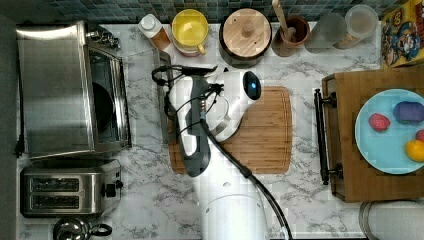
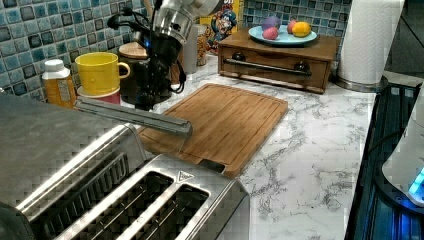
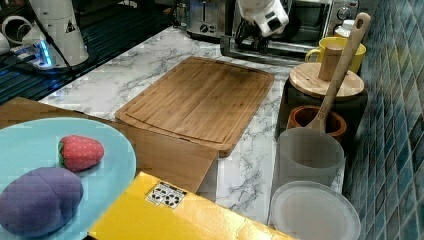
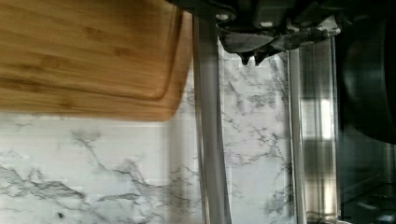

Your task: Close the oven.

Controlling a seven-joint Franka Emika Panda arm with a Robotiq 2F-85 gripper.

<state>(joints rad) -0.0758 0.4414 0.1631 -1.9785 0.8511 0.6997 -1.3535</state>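
The oven (image 1: 55, 90) stands at the top view's left with its glass door (image 1: 145, 100) swung down flat over the marble counter. The dark interior (image 1: 102, 107) is exposed. The door's long metal bar handle (image 1: 164, 120) lies along the edge of the wooden cutting board (image 1: 265, 130). My gripper (image 2: 148, 97) hangs just above the middle of that handle (image 2: 135, 116), close to the yellow mug. In the wrist view the handle (image 4: 210, 116) runs straight below the gripper (image 4: 257, 53), with the glass door (image 4: 317, 140) beside it.
A two-slot toaster (image 1: 65, 192) sits beside the oven. A yellow mug (image 1: 190, 30), an orange bottle (image 1: 152, 30) and a wood-lidded canister (image 1: 247, 32) line the tiled back wall. A wooden tray (image 1: 350, 100) holding a plate of toy fruit stands at the top view's right.
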